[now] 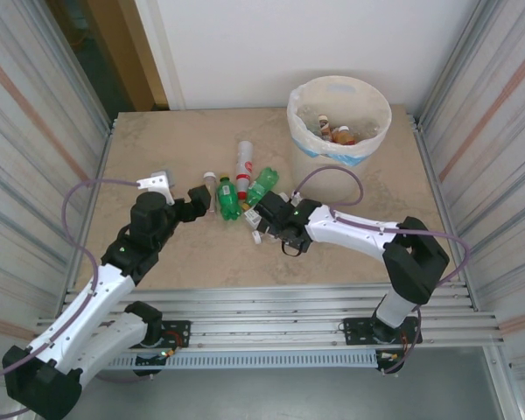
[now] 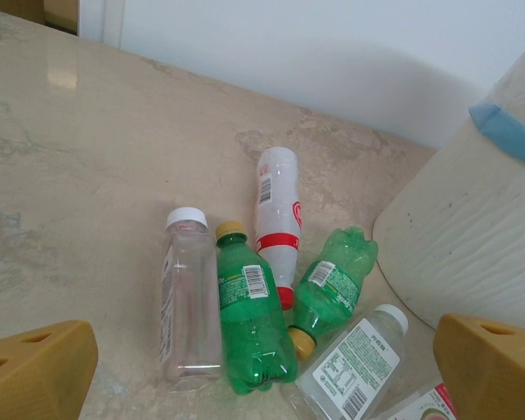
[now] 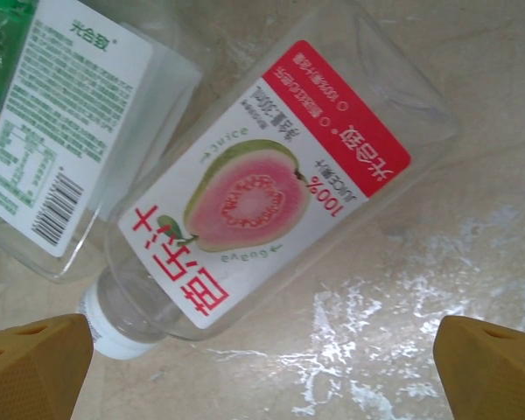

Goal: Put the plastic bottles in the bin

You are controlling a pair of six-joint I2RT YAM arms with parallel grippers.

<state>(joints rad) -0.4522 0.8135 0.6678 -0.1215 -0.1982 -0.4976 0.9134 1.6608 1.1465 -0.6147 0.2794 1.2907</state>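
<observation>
The right end effector (image 3: 262, 372) hangs wide open and empty over the guava bottle (image 3: 271, 197). That bottle lies flat on the counter (image 1: 157, 149) at the near end of the pile, well apart from the bin (image 1: 296, 114) at the far right. The likeliest trouble is the grip. The bottle lies slantwise to the fingers with its cap toward the left one, so closing may catch the neck or shoulder and swing it out. Its thin clear wall may also buckle and slip. The labelled bottle (image 3: 61, 131) touches it and could be pinched along with it or sent rolling. The left end effector (image 2: 262, 372), also wide open and empty, hovers just short of the same pile, so both arms reaching in together might knock each other or scatter it. Six bottles lie on the counter: the guava one, the labelled one, a plain clear bottle (image 2: 188, 293), a green bottle (image 2: 248, 315), a crushed green bottle (image 2: 332, 284) and a white bottle (image 2: 277, 219). The binned bottles (image 1: 341, 136) number at least three, though I cannot tell the exact count. There is one bin.
</observation>
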